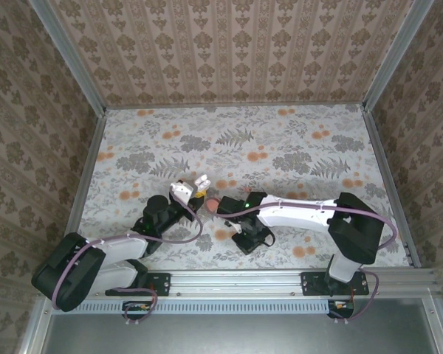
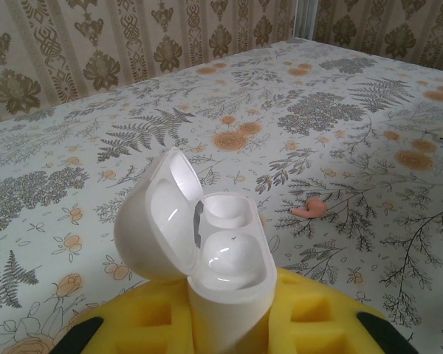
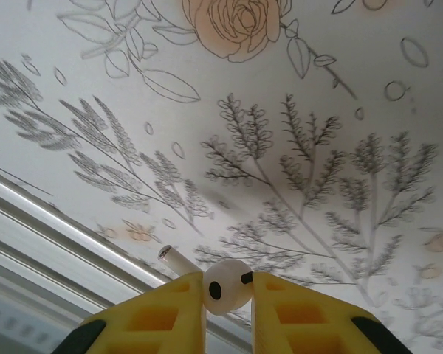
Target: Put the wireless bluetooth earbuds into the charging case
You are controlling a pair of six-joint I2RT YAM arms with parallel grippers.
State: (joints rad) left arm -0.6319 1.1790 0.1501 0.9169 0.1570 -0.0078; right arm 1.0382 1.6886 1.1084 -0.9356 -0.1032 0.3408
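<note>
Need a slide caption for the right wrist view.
Right gripper shut on a white earbud, stem sticking out left, floral tabletop behind.

Your left gripper (image 2: 232,291) cut by the lower edge, charging case (image 2: 207,236) base hidden between its fingers, earbud (image 3: 225,286) stem partly behind a finger of your right gripper (image 3: 227,291), coral bit (image 2: 310,209) too small to name.

Far table (image 1: 295,144) open, walls (image 1: 229,51) hemming sides
</note>
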